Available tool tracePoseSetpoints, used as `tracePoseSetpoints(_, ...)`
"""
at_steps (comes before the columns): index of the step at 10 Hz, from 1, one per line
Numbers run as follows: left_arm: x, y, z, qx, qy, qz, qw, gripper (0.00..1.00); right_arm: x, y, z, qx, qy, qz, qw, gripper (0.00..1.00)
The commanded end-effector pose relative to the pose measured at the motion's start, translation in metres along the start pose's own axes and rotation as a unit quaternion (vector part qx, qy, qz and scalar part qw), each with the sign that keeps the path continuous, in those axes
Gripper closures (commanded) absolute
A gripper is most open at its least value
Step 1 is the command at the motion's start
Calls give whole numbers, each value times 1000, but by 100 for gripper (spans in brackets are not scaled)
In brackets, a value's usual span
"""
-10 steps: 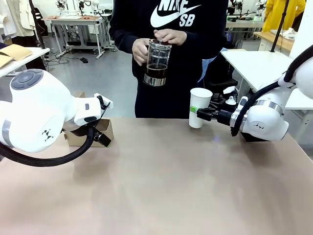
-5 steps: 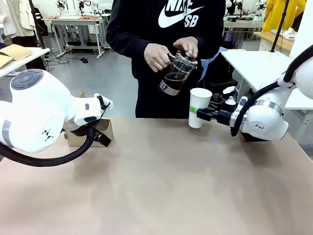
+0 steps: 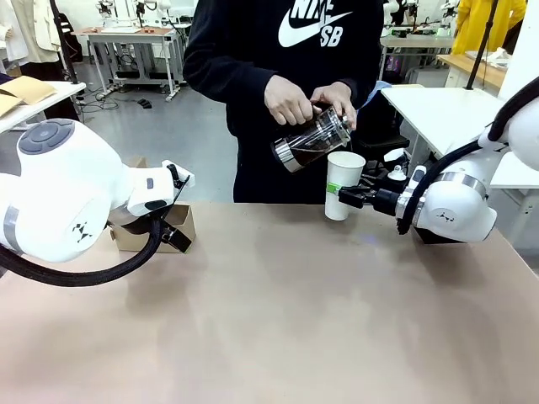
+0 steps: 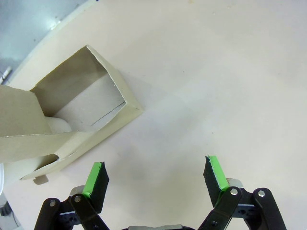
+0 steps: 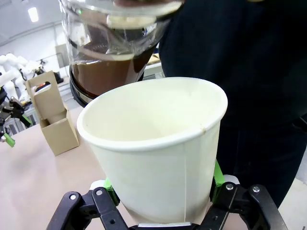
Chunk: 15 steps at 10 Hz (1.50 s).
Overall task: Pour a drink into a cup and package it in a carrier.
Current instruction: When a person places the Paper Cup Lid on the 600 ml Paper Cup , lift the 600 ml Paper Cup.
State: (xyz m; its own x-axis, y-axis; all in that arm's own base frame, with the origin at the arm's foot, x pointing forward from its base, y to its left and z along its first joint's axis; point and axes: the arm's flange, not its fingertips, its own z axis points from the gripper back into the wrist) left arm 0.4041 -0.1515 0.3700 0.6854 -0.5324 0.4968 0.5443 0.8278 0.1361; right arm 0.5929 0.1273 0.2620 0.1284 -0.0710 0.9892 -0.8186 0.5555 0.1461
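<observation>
The tall white paper cup (image 3: 344,183) (image 5: 158,143) is a little above the table, near its far edge, and my right gripper (image 3: 343,196) is shut on it from the right, its green pads (image 5: 217,175) pressed to the cup's sides. The person's hands (image 3: 290,99) tilt a glass carafe (image 3: 310,140) (image 5: 115,43) so that its spout is over the cup's rim. The dark brown drink (image 5: 106,75) lies inside the carafe. The brown cardboard carrier (image 3: 178,227) (image 4: 72,112) (image 5: 53,120) sits at the left. My left gripper (image 4: 156,173) hangs open above the bare table beside it.
The person stands at the far side, close to the cup. A white side table (image 3: 442,109) is behind my right arm. My left arm's bulky body (image 3: 67,198) covers part of the carrier in the front view. The tan tabletop (image 3: 278,320) stretches across the middle and front.
The person has moved the carafe to the right and down and tipped it over the cup. Both arms have stayed where they were.
</observation>
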Motion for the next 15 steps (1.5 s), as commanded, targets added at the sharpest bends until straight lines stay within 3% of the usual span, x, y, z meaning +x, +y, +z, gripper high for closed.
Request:
tracePoseSetpoints(1,0,0,1,-1,-1,0,1000,0,0,1,-1,1,-3,-3,1000,19)
tracePoseSetpoints(15,0,0,1,-1,-1,0,1000,0,0,1,-1,1,-3,-3,1000,19)
